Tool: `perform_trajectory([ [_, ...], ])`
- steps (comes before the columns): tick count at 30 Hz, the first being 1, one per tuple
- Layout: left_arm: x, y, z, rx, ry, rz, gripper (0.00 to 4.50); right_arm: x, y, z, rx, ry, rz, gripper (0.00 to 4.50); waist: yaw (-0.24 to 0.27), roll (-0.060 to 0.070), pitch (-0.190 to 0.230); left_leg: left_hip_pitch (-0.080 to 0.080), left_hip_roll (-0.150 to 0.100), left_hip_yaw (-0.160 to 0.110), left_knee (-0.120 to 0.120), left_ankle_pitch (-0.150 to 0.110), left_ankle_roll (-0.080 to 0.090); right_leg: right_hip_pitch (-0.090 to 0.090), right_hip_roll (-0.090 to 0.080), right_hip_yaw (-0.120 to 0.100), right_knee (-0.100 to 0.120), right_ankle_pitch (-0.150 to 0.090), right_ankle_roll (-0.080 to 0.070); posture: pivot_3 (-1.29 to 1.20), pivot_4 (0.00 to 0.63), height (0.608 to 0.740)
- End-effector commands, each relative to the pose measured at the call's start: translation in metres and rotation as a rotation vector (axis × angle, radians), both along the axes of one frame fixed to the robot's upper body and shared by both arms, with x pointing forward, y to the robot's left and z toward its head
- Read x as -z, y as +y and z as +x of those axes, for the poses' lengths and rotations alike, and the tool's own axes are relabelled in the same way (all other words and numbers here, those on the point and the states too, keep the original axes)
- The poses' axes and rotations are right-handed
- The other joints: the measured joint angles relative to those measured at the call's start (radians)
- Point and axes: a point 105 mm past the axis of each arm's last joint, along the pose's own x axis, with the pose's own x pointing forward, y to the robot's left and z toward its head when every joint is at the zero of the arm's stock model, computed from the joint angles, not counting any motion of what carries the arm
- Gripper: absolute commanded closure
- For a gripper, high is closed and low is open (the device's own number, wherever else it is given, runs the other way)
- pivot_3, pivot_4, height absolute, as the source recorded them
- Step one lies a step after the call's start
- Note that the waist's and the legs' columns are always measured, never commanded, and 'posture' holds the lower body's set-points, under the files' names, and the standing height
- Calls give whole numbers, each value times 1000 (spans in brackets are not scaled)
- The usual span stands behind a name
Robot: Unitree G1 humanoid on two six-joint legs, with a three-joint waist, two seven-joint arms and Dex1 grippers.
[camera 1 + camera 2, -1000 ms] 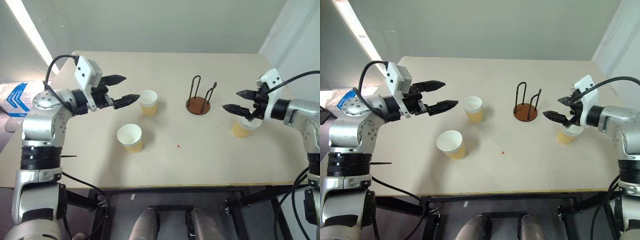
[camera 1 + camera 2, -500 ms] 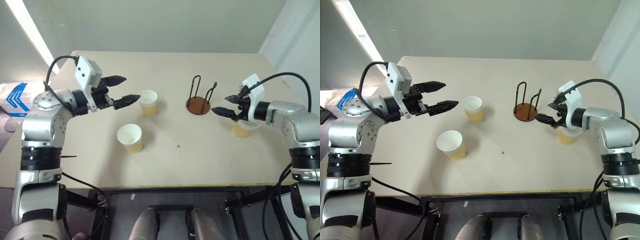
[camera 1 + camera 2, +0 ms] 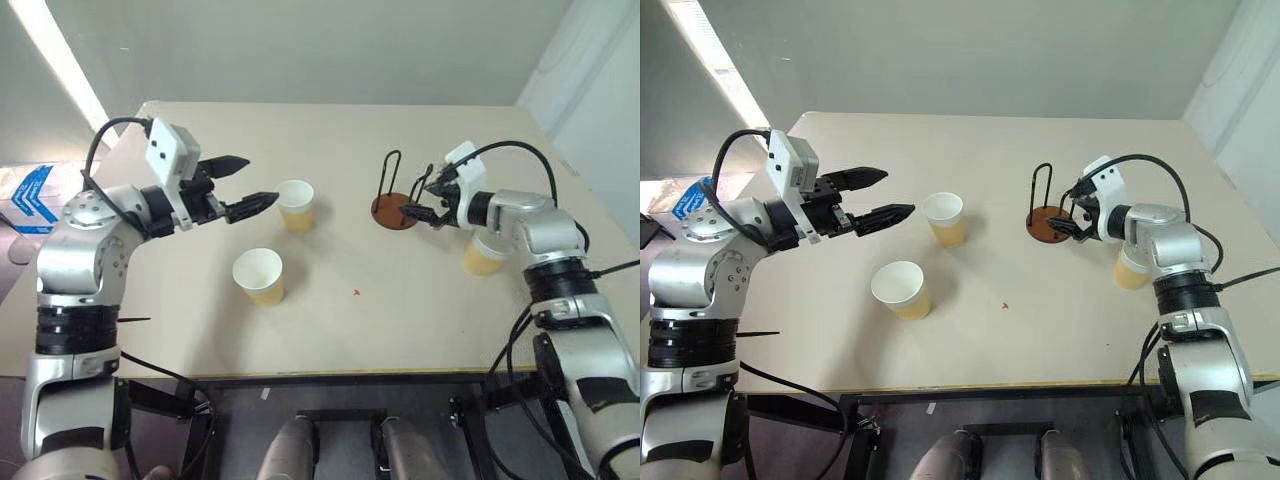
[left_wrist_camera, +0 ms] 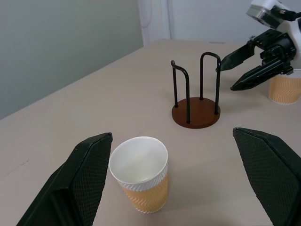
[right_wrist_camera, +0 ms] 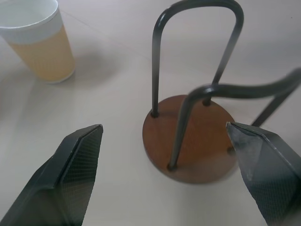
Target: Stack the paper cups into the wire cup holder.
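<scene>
Paper cups: three tan, white-rimmed cups stand upright and apart on the table (image 3: 330, 330), none yet in the holder. One cup (image 3: 296, 204) sits just ahead of the left gripper's fingertips; a second cup (image 3: 259, 275) stands below and nearer the robot than that gripper; a third cup (image 3: 484, 256) lies just behind and beside the right gripper's wrist.
Wire cup holder: its reddish-brown disc with upright black loops (image 3: 397, 207) stands empty, directly in front of the right gripper, close to the fingertips; whether they touch it cannot be told.
Left gripper: jaws spread wide and empty (image 3: 247, 184), level, aimed at the nearest cup.
Right gripper: jaws spread and empty (image 3: 420, 204), tilted slightly down, bracketing the holder's base in the right wrist view.
Cup handling: likely very light and thin-walled, so a hard squeeze would probably dent it; the ribbed tan sleeve should give fair friction. Best taken across the mid-wall below the rolled rim, gently.
Holder handling: probably rigid but light and top-heavy in the wires, so a nudge may slide or tip it; the base edge or a wire loop looks the firmest hold.
</scene>
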Motion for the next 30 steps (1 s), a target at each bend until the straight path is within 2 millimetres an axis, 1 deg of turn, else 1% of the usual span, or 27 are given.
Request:
perform_trajectory([
  [1, -16, 3, -6, -13, -59, -5, 1, -18, 6, 11, 20, -71, 20, 73, -2, 0, 0, 0, 0, 0, 0, 0, 0, 0, 0, 0, 0, 0, 0, 0, 150, 740],
  [5, -16, 5, -7, -25, -63, 0, 1, -23, 9, 17, 32, -82, 43, 73, -2, 0, 0, 0, 0, 0, -1, -1, -1, -2, 0, 0, 1, 0, -1, 0, 150, 740],
  [6, -16, 6, -7, -29, -66, 3, 0, -24, 9, 19, 46, -81, 56, 441, -2, 0, 0, -1, 0, 0, -2, -1, -1, -2, 0, 0, 1, 0, -1, 0, 150, 740],
  [7, -16, 6, -7, -31, -65, 5, 0, -25, 9, 21, 60, -78, 73, 650, -1, 0, 0, -1, 0, 0, -2, -1, -1, -2, 0, 0, 1, 0, -1, 0, 150, 740],
  [9, -15, 6, -7, -31, -61, 8, 0, -25, 9, 23, 71, -76, 85, 1316, -1, 0, 0, -1, 0, 0, -2, -1, -1, -2, 0, 0, 1, -1, -1, 0, 150, 740],
  [12, -14, 5, -7, -27, -58, 11, 0, -25, 11, 22, 63, -72, 96, 2402, -1, 0, 0, -2, 0, 0, -2, -2, -1, -3, 0, 0, 0, -1, -2, 0, 150, 740],
  [17, -14, 4, -8, -15, -49, 11, 0, -32, 14, 13, -6, -65, 115, 4173, -1, 0, 0, -3, 0, 0, -2, -2, -1, -4, 0, 0, 1, -1, -2, 0, 150, 740],
  [18, -14, 3, -8, -8, -44, 8, 0, -34, 15, 10, -28, -64, 117, 4470, -1, 0, 0, -3, 0, 0, -2, -2, -1, -4, 0, 0, 1, -1, -2, 0, 150, 740],
  [21, -16, 2, -9, -1, -55, 22, 0, -46, 18, -1, -91, -65, 157, 4470, -1, 0, 0, -5, 0, 0, -1, -2, -1, -5, 0, -1, 0, -1, -2, 0, 150, 740],
  [23, -21, 3, -8, -12, -75, 21, 0, -55, 19, -11, -127, -69, 183, 4470, -1, 0, 0, -5, 0, 0, 0, -2, -1, -5, 0, -1, 0, -1, -2, 0, 150, 740],
  [26, -25, 0, -10, 3, -73, 25, 0, -65, 25, -33, -208, -78, 185, 4470, 0, 0, 0, -6, 0, 0, 0, -2, -1, -5, 0, -1, 0, -1, -1, 0, 150, 740],
  [28, -24, -6, -14, 40, -56, 35, 0, -66, 31, -49, -274, -77, 162, 4470, -1, 0, 0, -6, 0, 0, 1, -2, -1, -5, 0, -1, 0, -1, -1, 0, 150, 740],
  [30, -24, -18, -27, 129, -23, 54, 0, -55, 41, -76, -395, -69, 62, 4470, 0, 0, 0, -6, 0, 0, 1, -2, -1, -5, 0, -1, 0, -1, -1, 0, 150, 740],
])
